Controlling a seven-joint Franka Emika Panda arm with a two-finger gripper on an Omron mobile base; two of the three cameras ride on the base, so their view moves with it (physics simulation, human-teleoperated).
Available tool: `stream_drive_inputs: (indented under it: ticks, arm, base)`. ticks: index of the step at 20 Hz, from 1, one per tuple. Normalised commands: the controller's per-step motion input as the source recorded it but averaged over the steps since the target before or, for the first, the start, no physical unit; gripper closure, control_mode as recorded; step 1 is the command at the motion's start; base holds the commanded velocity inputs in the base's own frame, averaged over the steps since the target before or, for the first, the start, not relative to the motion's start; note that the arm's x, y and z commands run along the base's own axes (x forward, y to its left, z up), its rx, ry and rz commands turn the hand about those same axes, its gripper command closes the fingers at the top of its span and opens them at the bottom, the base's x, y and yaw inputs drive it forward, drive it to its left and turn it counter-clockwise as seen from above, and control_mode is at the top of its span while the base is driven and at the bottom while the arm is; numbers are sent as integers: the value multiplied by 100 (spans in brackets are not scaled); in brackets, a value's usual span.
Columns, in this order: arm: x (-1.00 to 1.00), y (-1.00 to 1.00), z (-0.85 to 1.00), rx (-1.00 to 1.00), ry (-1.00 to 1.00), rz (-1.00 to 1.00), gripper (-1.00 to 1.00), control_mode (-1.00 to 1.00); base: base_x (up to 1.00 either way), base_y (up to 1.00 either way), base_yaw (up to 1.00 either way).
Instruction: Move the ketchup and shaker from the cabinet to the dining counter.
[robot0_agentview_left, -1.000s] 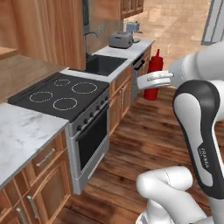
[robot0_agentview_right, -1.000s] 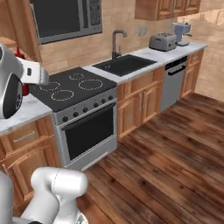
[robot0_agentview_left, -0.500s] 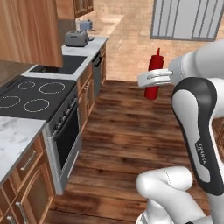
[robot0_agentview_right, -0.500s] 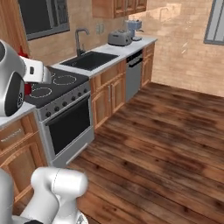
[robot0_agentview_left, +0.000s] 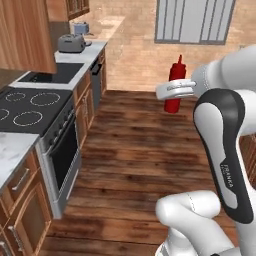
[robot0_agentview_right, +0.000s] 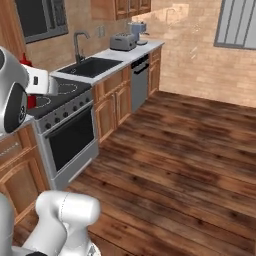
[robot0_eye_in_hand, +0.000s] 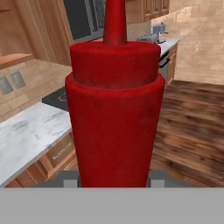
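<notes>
Clamping the ketchup (robot0_agentview_left: 175, 83) around its middle, the gripper (robot0_agentview_left: 174, 90) carries it upright in mid-air — high over the wooden floor (robot0_agentview_left: 135, 150), well clear of the stove (robot0_agentview_left: 30, 107) to the left. Up close, the ketchup bottle stands between the jaws, nozzle pointing up — steady, not tilted.

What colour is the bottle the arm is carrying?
Red all over, nozzle cap included. The ketchup shows best in the hand view.

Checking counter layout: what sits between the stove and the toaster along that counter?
In the right base view, the sink with its faucet lies between the stove and the toaster.
</notes>
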Motion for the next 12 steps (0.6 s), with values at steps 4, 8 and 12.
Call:
stream_drive_inputs:
  ticks: [4,8,12]
  arm:
    - [0,0,0,0,0,0,100,100]
    - [0,0,0,0,0,0,100,100]
    - [0,0,0,0,0,0,100,100]
  base:
    - [-29,-40,-37]
    - [-19,-34,-47]
    - [-41,-9,-52]
